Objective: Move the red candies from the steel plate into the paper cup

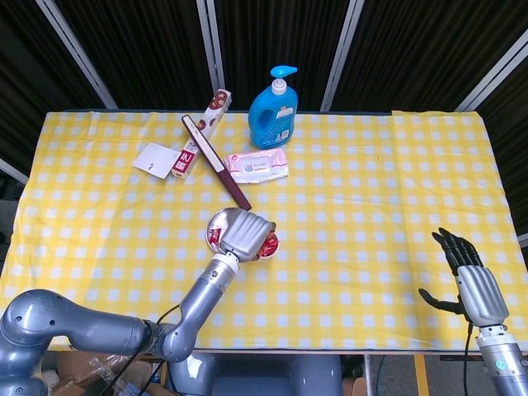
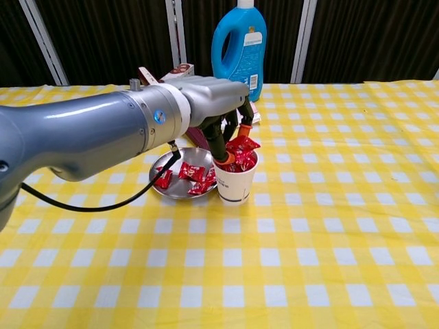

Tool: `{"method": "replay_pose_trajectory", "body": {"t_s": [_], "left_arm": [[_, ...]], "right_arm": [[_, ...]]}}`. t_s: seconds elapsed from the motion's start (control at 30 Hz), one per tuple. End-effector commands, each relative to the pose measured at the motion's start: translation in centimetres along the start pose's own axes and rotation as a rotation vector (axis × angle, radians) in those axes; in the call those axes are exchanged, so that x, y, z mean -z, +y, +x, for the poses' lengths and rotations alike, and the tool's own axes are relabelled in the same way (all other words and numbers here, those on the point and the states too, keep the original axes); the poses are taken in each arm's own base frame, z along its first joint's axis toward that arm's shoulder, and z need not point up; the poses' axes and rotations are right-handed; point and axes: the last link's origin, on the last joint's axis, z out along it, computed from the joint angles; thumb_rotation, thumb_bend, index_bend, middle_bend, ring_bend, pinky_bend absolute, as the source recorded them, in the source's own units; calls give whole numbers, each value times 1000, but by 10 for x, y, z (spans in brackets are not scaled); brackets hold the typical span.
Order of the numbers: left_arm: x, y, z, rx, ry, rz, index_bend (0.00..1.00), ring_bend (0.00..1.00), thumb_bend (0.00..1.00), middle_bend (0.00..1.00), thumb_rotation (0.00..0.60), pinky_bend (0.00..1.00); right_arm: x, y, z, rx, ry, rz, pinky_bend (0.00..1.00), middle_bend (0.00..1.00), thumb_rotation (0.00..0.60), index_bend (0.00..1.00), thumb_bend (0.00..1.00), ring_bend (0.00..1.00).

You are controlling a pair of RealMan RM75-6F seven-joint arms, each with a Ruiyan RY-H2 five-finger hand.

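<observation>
A round steel plate (image 2: 171, 188) (image 1: 216, 221) holds several red candies (image 2: 191, 173). To its right stands a white paper cup (image 2: 235, 185) (image 1: 271, 247) heaped with red candies. My left hand (image 2: 212, 103) (image 1: 245, 234) hovers right over the cup's mouth, pinching a red candy (image 2: 241, 145) between its fingers (image 2: 218, 145). In the head view the hand hides most of the cup. My right hand (image 1: 469, 276) is at the table's right front edge, fingers spread, holding nothing.
Behind the plate lie a dark red flat stick (image 1: 216, 162), a pink wipes pack (image 1: 256, 165), a blue detergent bottle (image 1: 273, 111), a snack box (image 1: 201, 134) and a white paper (image 1: 156, 158). Yellow checked cloth (image 2: 329, 233) covers the table.
</observation>
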Motion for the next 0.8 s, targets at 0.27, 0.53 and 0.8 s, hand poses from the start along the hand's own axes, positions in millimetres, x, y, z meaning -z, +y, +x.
{"method": "replay_pose_trajectory", "body": {"t_s": [0.27,0.53,0.8], "left_arm": [[-3,1,-8,-27,-32,35,494,924,324,616,600,975],[-2,-1,-7,-31,-33,51,453,920,294,558,600,974],[0,-5,5,3,8,56,422,916,261,478,600,974]], "right_arm": [[0,0,0,-1,0,4,0,0,600,0,278,0],[0,-1,0,-2,2,1,0,0,600,0,277,0],[0,-1,0,-2,2,0,0,0,600,0,278,0]]}}
